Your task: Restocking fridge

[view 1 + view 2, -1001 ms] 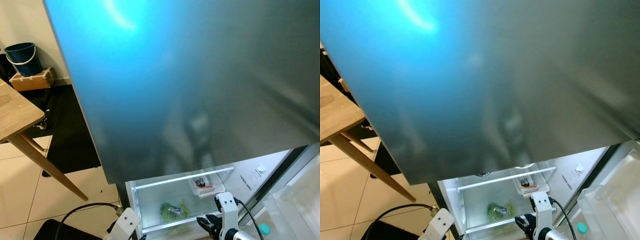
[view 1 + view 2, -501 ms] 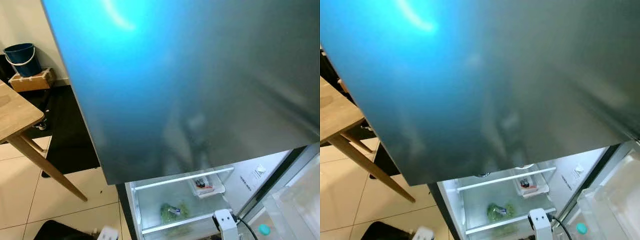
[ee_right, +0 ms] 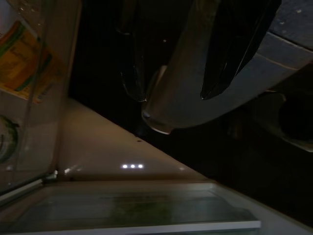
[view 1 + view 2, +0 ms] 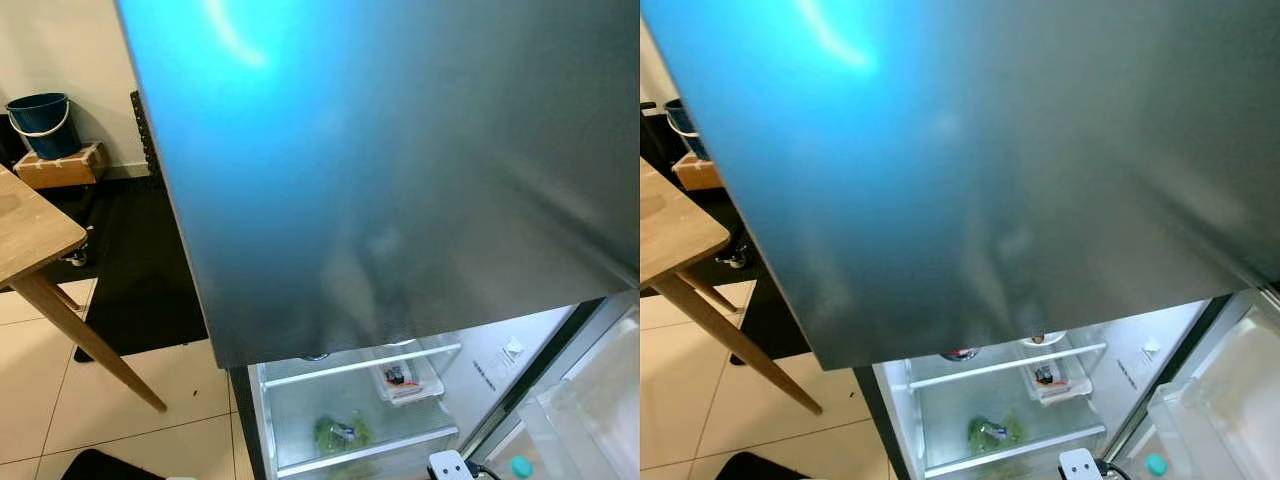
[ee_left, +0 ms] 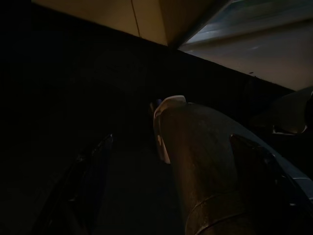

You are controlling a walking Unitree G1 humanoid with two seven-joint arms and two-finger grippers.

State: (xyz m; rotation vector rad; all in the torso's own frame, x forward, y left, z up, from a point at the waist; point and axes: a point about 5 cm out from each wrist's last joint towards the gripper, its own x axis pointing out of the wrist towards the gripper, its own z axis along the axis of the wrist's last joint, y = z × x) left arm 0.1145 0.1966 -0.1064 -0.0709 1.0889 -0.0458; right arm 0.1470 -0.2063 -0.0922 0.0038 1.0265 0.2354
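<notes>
I stand before the open fridge [image 4: 350,420]; my right gripper [image 3: 171,63] is open and empty; my left gripper [image 5: 166,161] is open and empty too.

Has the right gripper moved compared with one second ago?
Yes. Against the fridge shelf, the right arm has dropped: its black fingers reached up beside the greens then, and now just its white wrist top peeks above the frame's bottom edge.
</notes>
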